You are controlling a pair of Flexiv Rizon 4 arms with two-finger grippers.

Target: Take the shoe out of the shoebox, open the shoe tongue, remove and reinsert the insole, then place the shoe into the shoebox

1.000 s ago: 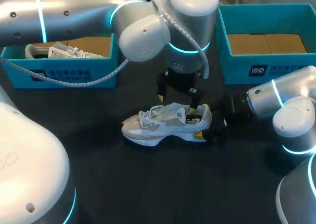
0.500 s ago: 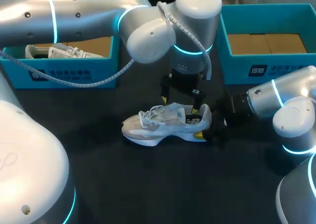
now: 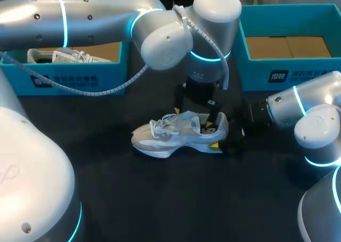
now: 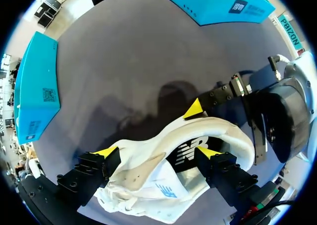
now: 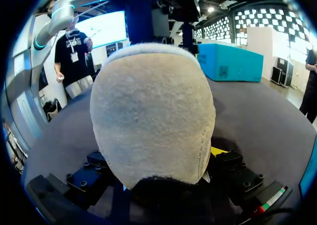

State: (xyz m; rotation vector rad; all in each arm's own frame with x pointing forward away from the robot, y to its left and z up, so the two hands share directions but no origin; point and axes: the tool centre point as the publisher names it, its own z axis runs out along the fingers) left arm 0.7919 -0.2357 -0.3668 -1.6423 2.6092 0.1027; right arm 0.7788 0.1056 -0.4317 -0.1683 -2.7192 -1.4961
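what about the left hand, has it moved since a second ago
Yes. The left hand has shifted slightly toward the right shoebox and lower over the shoe.

Between the fingers of the left pincer [image 4: 153,152], the white-and-grey mesh sneaker [image 4: 148,180] carries a white maker's emblem [image 4: 190,152] on its black insole. A smaller blue mark [image 4: 163,190] sits on the white fabric just under the pincer. Well ahead of this pincer, off to one side, the teal cardboard shoebox [image 4: 37,81] bears a small dark code square [image 4: 47,93] on its end wall. There is white print on the adjoining wall, too small to make out. Ahead on the other side, the second teal cardboard box [image 4: 213,7] shows a dark label with white characters [image 4: 243,7]. Far ahead of the right pincer [image 5: 161,160], the code square is only a dark speck on the shoebox.
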